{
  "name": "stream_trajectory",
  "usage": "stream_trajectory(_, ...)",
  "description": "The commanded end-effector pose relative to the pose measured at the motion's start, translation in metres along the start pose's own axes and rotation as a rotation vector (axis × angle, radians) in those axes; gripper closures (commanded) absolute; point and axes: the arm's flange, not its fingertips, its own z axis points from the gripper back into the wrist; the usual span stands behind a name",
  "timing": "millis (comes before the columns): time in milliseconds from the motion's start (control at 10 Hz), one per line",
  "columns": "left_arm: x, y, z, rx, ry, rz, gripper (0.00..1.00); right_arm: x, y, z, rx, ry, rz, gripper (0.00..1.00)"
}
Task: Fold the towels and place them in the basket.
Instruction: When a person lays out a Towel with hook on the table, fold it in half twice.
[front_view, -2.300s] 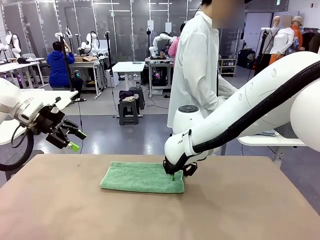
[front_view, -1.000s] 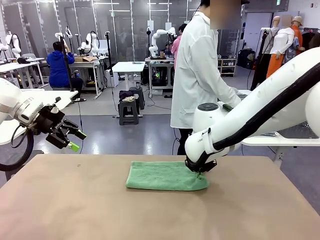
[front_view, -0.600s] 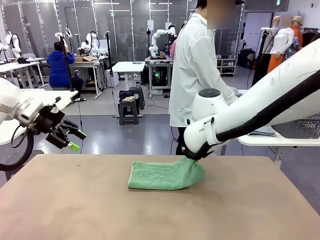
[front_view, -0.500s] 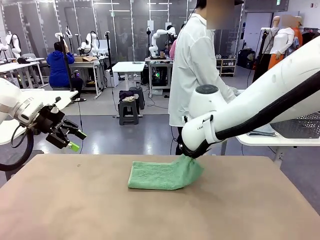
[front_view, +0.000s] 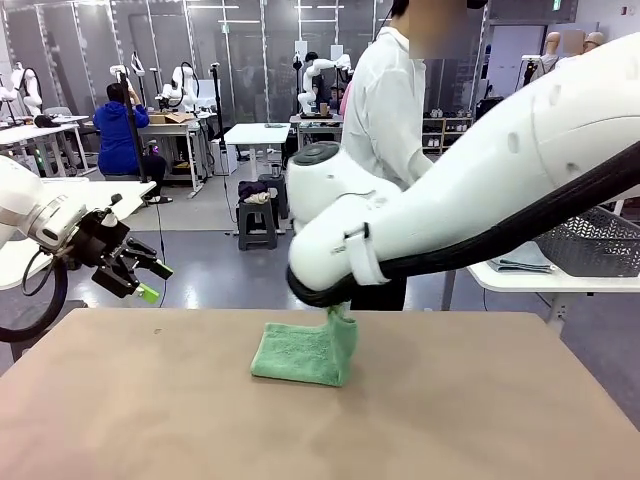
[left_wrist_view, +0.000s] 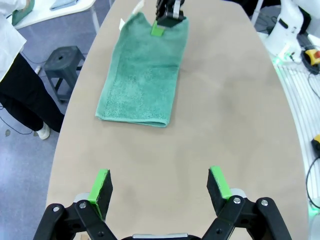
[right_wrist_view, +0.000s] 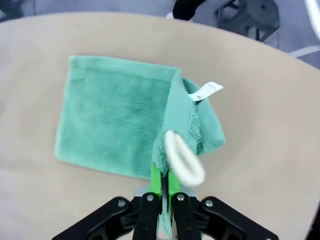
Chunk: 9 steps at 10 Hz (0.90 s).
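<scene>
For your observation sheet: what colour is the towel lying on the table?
The towel is mint green, seen best in the right wrist view.

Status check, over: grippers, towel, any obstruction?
Left gripper open, hovering at table's left end. Right gripper shut on mint green towel's end, lifted above the flat part. Person at far side, apart from towel.

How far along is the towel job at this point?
Early. The green towel lies on the table as a thick strip, seemingly folded once. In hand: the right gripper is shut on one end, lifted toward the other for a second fold; the left gripper hangs open. Left: finishing that fold and getting it into the basket beyond the table.
</scene>
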Motion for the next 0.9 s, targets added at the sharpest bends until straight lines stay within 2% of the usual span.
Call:
stream_trajectory(0, 0.000, 0.000, 0.001, 0.001, -0.001, 0.000, 0.04, 0.020, 0.032, -0.015, -0.028, 0.015, -0.080, 1.00)
stream_trajectory(400, 0.000, 0.000, 0.001, 0.001, -0.001, 0.000, 0.04, 0.028, 0.074, -0.036, 0.018, 0.017, -0.142, 1.00)
stream_trajectory(800, 0.000, 0.000, 0.001, 0.001, -0.001, 0.000, 0.04, 0.030, 0.093, -0.053, 0.065, 0.069, -0.140, 1.00)
